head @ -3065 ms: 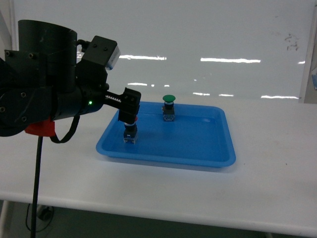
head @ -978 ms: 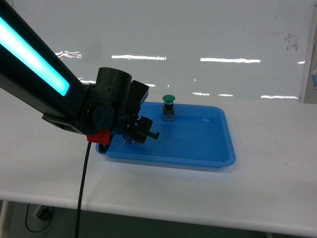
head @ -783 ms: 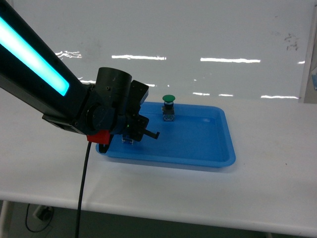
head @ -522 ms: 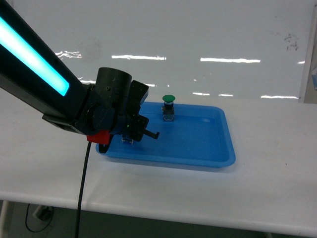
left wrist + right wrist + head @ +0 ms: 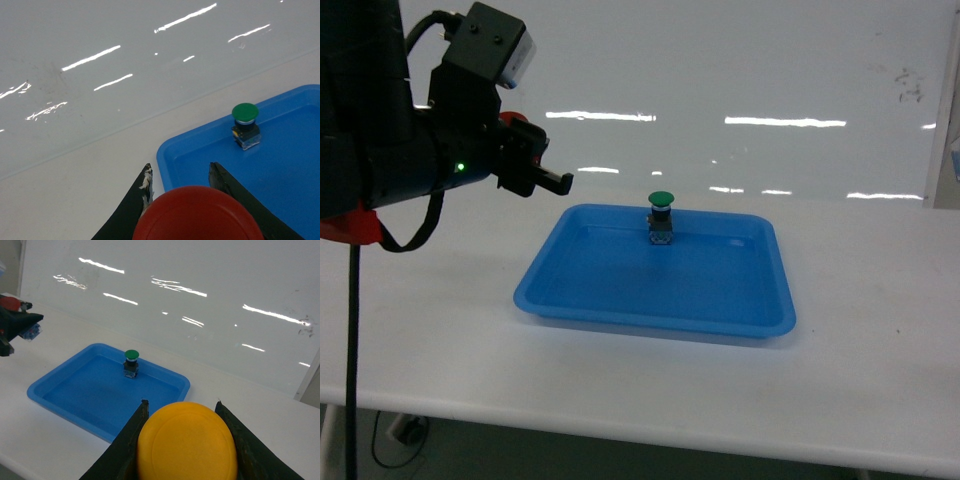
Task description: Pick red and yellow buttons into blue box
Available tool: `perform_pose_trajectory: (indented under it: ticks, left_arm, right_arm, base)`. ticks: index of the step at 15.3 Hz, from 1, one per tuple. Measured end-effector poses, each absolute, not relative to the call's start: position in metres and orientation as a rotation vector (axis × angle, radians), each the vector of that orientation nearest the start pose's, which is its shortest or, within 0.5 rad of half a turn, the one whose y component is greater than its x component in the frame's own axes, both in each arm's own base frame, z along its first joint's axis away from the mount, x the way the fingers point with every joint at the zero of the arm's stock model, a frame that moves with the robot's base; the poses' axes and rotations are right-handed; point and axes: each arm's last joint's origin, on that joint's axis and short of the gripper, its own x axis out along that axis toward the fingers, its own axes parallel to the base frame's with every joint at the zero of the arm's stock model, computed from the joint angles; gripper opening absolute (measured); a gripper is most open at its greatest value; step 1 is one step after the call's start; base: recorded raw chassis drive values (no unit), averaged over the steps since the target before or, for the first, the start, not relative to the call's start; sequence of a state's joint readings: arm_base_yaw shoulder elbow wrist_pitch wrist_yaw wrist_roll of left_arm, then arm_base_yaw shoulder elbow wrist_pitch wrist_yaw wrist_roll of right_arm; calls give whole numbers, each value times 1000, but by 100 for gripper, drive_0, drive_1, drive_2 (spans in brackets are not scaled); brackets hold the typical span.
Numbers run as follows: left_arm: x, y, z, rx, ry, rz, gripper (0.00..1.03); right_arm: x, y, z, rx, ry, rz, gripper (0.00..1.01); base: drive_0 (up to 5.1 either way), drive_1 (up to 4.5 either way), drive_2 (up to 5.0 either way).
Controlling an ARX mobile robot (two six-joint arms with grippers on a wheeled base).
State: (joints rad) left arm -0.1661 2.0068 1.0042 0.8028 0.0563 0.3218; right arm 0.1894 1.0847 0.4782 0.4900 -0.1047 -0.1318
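In the left wrist view, the left gripper [image 5: 180, 172] has its two dark fingers [image 5: 137, 197] clamped on the red button [image 5: 197, 214], whose cap fills the bottom centre of the frame. In the head view this gripper [image 5: 535, 165] hangs at upper left, above the table [image 5: 880, 330] and left of the blue box [image 5: 720, 305]. In the right wrist view, the right gripper [image 5: 180, 412] grips the yellow button [image 5: 186, 442] at bottom centre, a finger [image 5: 130, 440] on each side. The box [image 5: 50, 385] lies at centre left there, well apart. A green button [image 5: 661, 219] stands upright inside the box near its far rim
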Motion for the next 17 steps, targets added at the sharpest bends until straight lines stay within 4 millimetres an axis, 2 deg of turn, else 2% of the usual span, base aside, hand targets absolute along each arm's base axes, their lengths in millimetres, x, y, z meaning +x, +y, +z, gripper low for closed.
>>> perform_pose_trajectory:
  ticks: [3,10,12,15,16,17]
  left_arm:
    - [378,-58,172,344,79,-235,30]
    - [376,-58,171,352,89,-243,30]
    - [357,-52,169,354,84,-273,30]
    - [321,-34,198,363,-20,-272,29]
    - [310,-29,202,365,-39,-262,29]
    - [305,-26,199,364,-26,-255,29]
  right_arm:
    - [223,46,235,-136,97,301,33]
    - [223,46,235,-136,97,301,33]
    - [223,46,235,-136,97,301,33]
    - [223,46,235,-136,97,301,33]
    - [223,46,235,-136,97,301,33]
    - [223,46,235,-136,97,301,33]
  base:
    - [0,0,0]
    - [0,0,0]
    - [0,0,0]
    - [0,0,0]
    - [0,0,0]
    - [0,0,0]
